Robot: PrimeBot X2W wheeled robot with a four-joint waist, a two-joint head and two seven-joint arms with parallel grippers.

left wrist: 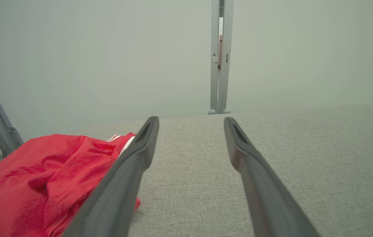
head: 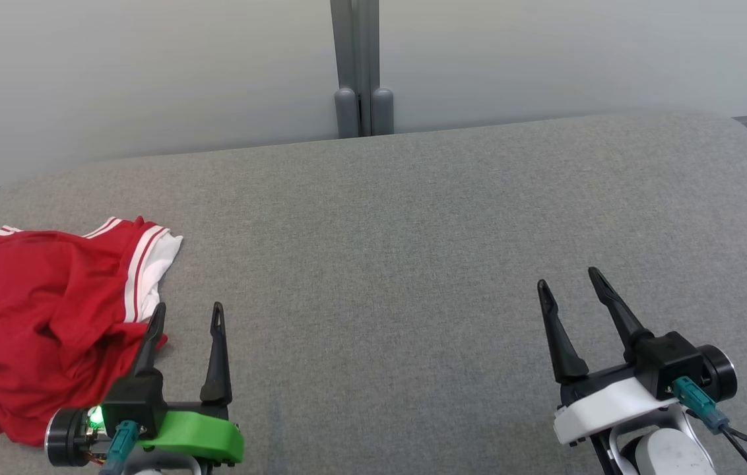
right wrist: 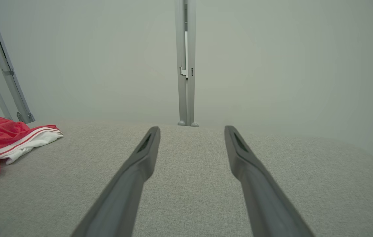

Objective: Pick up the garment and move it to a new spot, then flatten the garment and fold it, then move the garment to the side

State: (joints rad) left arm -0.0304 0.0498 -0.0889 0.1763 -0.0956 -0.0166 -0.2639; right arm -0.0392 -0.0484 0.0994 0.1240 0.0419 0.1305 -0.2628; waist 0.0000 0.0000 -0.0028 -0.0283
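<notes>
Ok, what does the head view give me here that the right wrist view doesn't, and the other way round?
Head view: the left gripper, open, beside the crumpled red garment, with most of the heap in frame. Right wrist view: slanted metal rails at the far left. Both: the open right gripper, the garment's white striped trim, the grey upholstered surface and the upright grey post.
</notes>
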